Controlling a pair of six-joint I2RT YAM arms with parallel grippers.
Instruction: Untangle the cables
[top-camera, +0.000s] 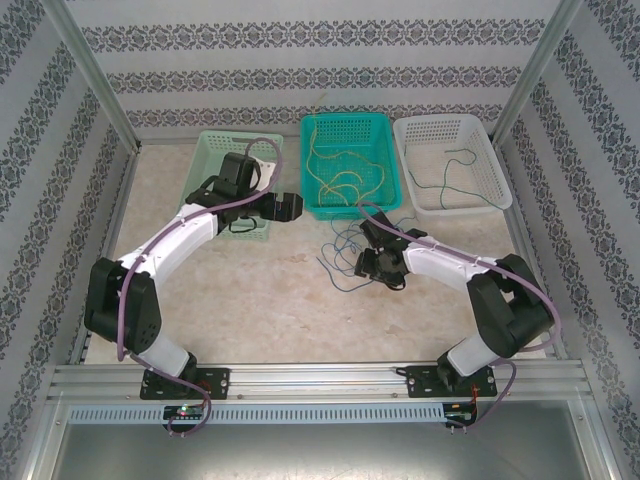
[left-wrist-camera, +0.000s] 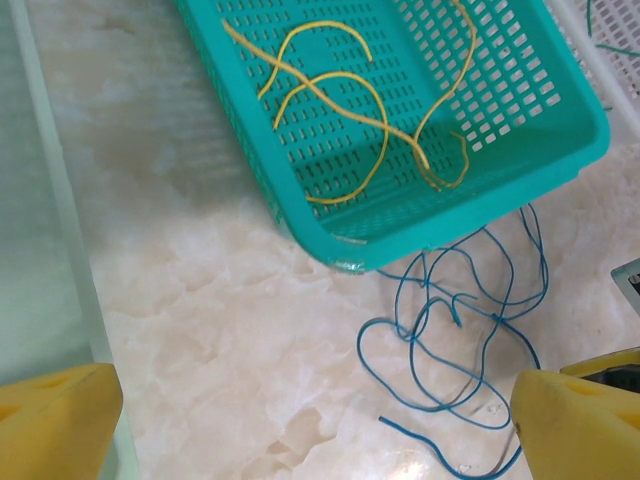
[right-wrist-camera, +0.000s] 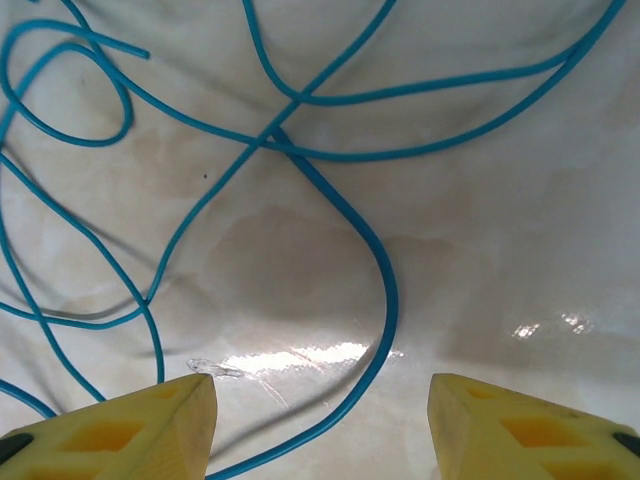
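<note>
Seen from above, three perforated plastic baskets stood in a row at the far side of the pale marbled table (top-camera: 250, 300). A pale green basket (top-camera: 212, 142) was on the left, a teal basket (top-camera: 345, 119) in the middle and a white basket (top-camera: 440, 122) on the right. Thin yellow cables (top-camera: 340, 178) lay looped inside the teal basket, and a thin dark green cable (top-camera: 476, 168) lay in the white one. A loose tangle of thin blue cables (top-camera: 340, 246) rested on the table just in front of the teal basket. The left gripper (top-camera: 288, 207) hung between the near corners of the green and teal baskets. The right gripper (top-camera: 366, 262) sat low at the right edge of the blue tangle. From this height the set of either pair of jaws could not be read.

In the left wrist view, the left gripper's yellow fingertips (left-wrist-camera: 55, 425) stood wide apart, with table and some of the blue cables between them. Ahead lay the teal basket's near corner (left-wrist-camera: 480, 195) with the yellow cables (left-wrist-camera: 345, 106) inside. The blue cables (left-wrist-camera: 470, 300) were spread on the marble just beside that corner.

In the right wrist view, the right gripper's yellow fingertips (right-wrist-camera: 110, 432) were apart and close over the table. One blue strand (right-wrist-camera: 386, 300) curved down between them, touching neither, and the other blue loops crossed beyond it.
</note>
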